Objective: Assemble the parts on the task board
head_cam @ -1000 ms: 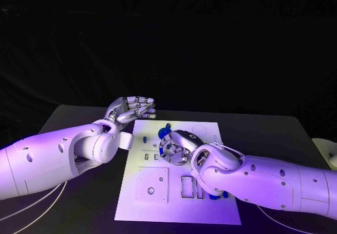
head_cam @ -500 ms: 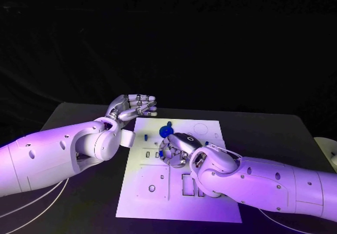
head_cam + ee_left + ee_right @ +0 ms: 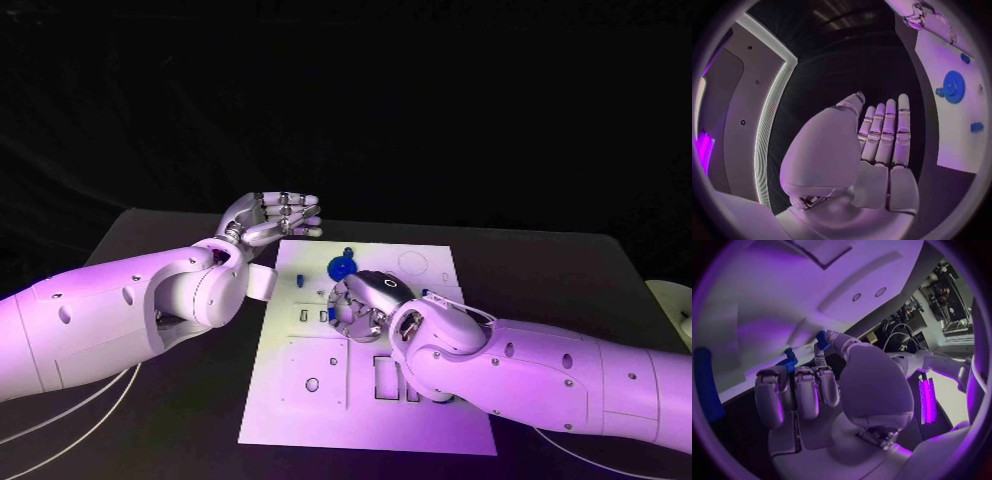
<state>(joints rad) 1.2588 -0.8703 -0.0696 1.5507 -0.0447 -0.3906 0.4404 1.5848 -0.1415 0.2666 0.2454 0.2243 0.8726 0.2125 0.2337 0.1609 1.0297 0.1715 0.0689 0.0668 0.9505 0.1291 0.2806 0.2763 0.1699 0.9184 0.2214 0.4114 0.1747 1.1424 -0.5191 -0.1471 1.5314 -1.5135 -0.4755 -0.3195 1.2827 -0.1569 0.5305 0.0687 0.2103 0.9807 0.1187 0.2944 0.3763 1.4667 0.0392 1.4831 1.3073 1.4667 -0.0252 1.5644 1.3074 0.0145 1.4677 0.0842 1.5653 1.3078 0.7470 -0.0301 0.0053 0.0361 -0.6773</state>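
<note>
The white task board (image 3: 433, 420) lies in the middle of the black table. My right hand (image 3: 364, 300) is down on the board's middle, fingers curled. In the right wrist view its thumb and a finger pinch a small blue part (image 3: 821, 339) against the board (image 3: 767, 295); a second blue part (image 3: 787, 362) sits by the other fingertips. A blue gear (image 3: 340, 267) lies on the board just beyond that hand. My left hand (image 3: 274, 218) hovers off the board's far left corner, loosely cupped and holding nothing. The left wrist view shows the gear (image 3: 952, 86) and two small blue parts (image 3: 976, 127).
Nearer me the board has a square inset plate (image 3: 313, 375) and upright slots (image 3: 384, 378), partly under my right forearm. A blue peg (image 3: 707, 385) stands near the right hand. A pale object (image 3: 672, 305) sits at the table's right edge.
</note>
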